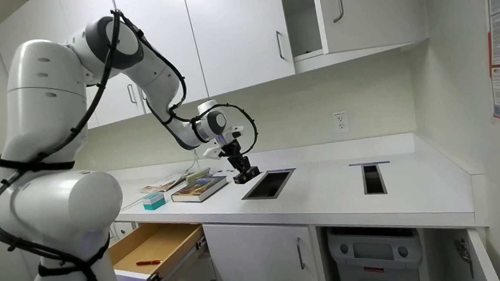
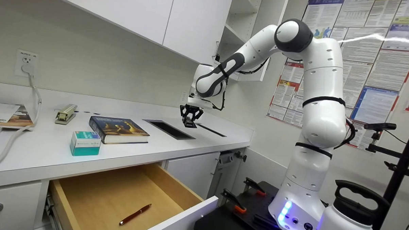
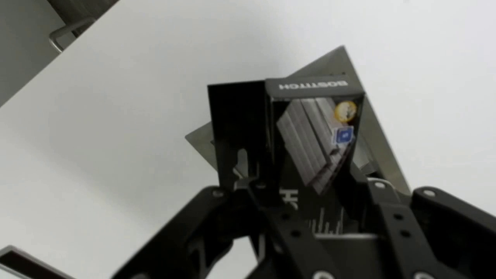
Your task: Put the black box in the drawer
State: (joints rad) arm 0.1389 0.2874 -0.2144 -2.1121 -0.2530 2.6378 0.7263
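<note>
While your end effector (image 3: pixel 306 188) grips the black box (image 3: pixel 316 135) above the tabletop (image 3: pixel 135 116), hold it steady and travel smoothly; dark all round, it shows pale BOSTITCH lettering on its end and a printed picture of grey strips. At seven o'clock from it in an exterior view, the drawer (image 2: pixel 106 191) stands open: lower the box beside the pen (image 2: pixel 135 214) before you release.

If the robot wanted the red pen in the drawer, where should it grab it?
Probably across the middle of the red pen, straight from above: it is slim and lies flat inside the open drawer, whose sides stand around it.
</note>
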